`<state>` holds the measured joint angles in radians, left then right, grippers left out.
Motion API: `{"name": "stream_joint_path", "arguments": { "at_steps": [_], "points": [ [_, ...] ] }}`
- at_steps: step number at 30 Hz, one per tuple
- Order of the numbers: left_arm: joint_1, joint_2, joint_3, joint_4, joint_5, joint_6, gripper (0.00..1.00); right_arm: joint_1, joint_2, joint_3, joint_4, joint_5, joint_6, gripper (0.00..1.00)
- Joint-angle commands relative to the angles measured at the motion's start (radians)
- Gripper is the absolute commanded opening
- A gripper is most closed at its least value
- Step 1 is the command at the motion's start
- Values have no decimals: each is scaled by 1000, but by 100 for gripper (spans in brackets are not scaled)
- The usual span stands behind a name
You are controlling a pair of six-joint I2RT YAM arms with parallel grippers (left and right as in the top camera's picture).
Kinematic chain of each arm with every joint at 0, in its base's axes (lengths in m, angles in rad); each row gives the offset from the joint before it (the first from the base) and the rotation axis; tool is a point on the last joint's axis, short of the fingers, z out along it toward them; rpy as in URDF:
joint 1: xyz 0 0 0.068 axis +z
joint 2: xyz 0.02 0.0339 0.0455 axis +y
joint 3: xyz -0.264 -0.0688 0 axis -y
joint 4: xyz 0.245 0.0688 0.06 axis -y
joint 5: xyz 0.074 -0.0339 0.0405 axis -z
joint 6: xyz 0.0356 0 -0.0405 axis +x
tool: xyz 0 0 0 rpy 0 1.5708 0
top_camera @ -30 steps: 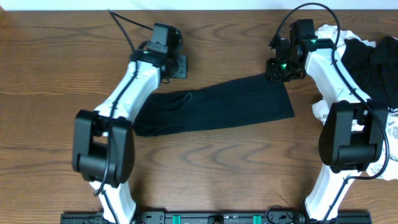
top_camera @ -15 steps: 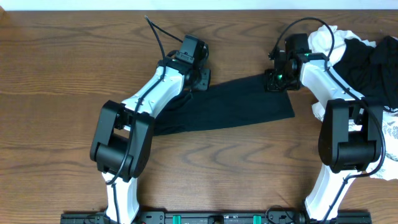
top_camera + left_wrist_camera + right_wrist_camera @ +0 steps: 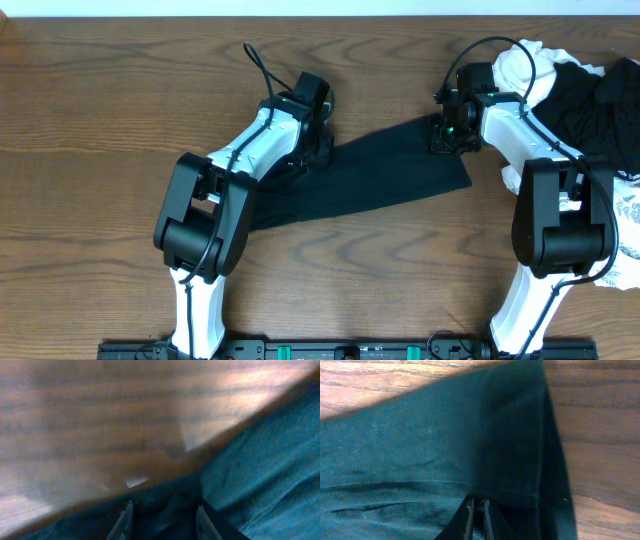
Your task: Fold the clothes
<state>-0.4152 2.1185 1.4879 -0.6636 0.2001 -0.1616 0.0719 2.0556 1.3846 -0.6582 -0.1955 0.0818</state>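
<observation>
left gripper [image 3: 163,510] swings right onto the upper edge of the black garment [image 3: 390,170], jaws apart over it; i see right gripper [image 3: 477,505] jaws together at its right corner. it runs left-right between them.

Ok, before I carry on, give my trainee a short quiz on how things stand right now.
1. True or false: the black garment is folded into a small square.
2. The left gripper is over which part of that garment? A: its far long edge. B: its near long edge. C: its right end.
3. On the right gripper, are the fingers wide apart or nearly together, and which garment corner is it at?

Key:
1. False. It lies stretched out long on the wooden table.
2. A.
3. Nearly together, at the far right corner.
</observation>
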Motion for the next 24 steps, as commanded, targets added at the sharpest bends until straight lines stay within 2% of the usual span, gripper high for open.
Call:
{"name": "stream_joint_path", "arguments": {
  "at_steps": [1, 12, 17, 24],
  "points": [
    [-1, 8, -1, -57, -2, -16, 42, 3, -5, -6, 2, 16, 19, 8],
    [2, -12, 6, -68, -145, -15, 42, 3, -5, -6, 0, 16, 23, 9],
    [3, -96, 20, -64, -157, -16, 43, 3, -5, -6, 1, 16, 23, 9],
    [13, -281, 21, -138, -297, -47, 43, 3, -5, -6, 2, 16, 23, 10]
  ]
}}
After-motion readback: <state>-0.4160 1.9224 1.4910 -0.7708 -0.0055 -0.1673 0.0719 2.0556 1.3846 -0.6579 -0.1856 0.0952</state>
